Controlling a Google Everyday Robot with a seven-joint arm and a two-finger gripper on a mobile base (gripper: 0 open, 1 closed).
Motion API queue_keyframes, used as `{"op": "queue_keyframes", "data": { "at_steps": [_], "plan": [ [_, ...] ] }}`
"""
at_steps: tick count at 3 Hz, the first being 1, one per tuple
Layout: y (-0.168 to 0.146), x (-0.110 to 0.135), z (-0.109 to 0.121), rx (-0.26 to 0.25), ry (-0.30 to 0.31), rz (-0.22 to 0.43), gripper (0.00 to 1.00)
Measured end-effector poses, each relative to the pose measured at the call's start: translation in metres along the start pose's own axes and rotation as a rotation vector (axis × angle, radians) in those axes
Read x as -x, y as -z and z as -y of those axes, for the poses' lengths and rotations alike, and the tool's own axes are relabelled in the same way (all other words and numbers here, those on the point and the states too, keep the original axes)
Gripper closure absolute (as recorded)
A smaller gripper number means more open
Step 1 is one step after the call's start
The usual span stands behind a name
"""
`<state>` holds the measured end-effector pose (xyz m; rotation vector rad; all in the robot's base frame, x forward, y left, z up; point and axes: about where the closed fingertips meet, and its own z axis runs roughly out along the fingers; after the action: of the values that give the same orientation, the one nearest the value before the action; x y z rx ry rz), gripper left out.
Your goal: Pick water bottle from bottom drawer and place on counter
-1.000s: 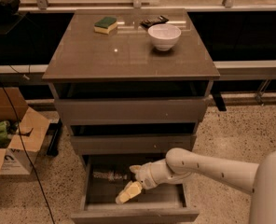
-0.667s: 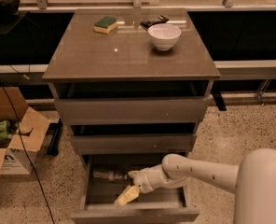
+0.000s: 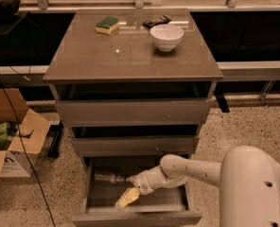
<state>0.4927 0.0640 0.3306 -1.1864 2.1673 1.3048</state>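
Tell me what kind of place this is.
Probably a lab or office test area: a lone drawer cabinet on speckled floor, an open cardboard box and loose cable beside it. The gripper is inside the open bottom drawer, by the water bottle.

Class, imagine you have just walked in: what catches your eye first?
The white arm reaches into the open bottom drawer, its gripper close to a small water bottle lying toward the drawer's back. Next, the white bowl and the green-and-yellow sponge on the glossy counter above.
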Motion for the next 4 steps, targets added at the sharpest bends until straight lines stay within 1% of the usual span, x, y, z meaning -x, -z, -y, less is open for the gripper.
{"op": "queue_keyframes", "data": {
  "at_steps": [1, 2, 3, 4],
  "plan": [
    [-0.010, 0.005, 0.010, -0.045, 0.003, 0.033, 0.00],
    [-0.023, 0.015, 0.037, -0.121, 0.029, 0.062, 0.00],
    [-0.038, 0.021, 0.073, -0.201, 0.044, 0.079, 0.00],
    [-0.054, 0.020, 0.103, -0.233, 0.023, 0.120, 0.00]
  ]
}}
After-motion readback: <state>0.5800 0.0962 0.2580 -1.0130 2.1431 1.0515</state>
